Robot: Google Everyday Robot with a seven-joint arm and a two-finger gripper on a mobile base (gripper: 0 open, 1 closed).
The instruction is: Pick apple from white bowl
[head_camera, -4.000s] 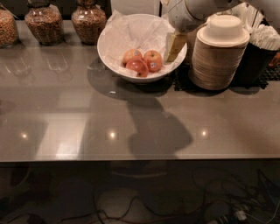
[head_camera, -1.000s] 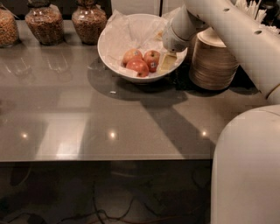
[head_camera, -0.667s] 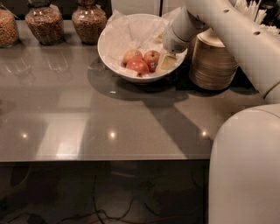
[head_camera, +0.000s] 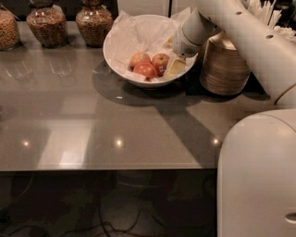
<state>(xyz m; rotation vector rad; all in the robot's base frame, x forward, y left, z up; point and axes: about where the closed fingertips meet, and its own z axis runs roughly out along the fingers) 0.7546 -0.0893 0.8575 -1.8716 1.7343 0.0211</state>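
A wide white bowl (head_camera: pixel 118 65) lined with crumpled white paper stands at the back of the grey counter. Three red apples lie inside it: one at the left (head_camera: pixel 139 59), one at the front (head_camera: pixel 146 70) and one at the right (head_camera: pixel 160 61). My gripper (head_camera: pixel 174 68) reaches down into the bowl's right side from the white arm (head_camera: pixel 240 32). Its pale fingers (head_camera: pixel 175 67) sit right beside the right apple, touching or nearly touching it.
A stack of beige disposable bowls (head_camera: pixel 224 65) stands just right of the white bowl, behind the arm. Three jars of grains or nuts (head_camera: pixel 45 23) line the back left. Utensils (head_camera: pixel 266 11) stand at the back right. My white body (head_camera: pixel 256 176) fills the lower right.
The gripper has stayed in the right side of the bowl beside the apples since one second ago. Four seconds ago it hung higher at the rim and the arm was less extended.
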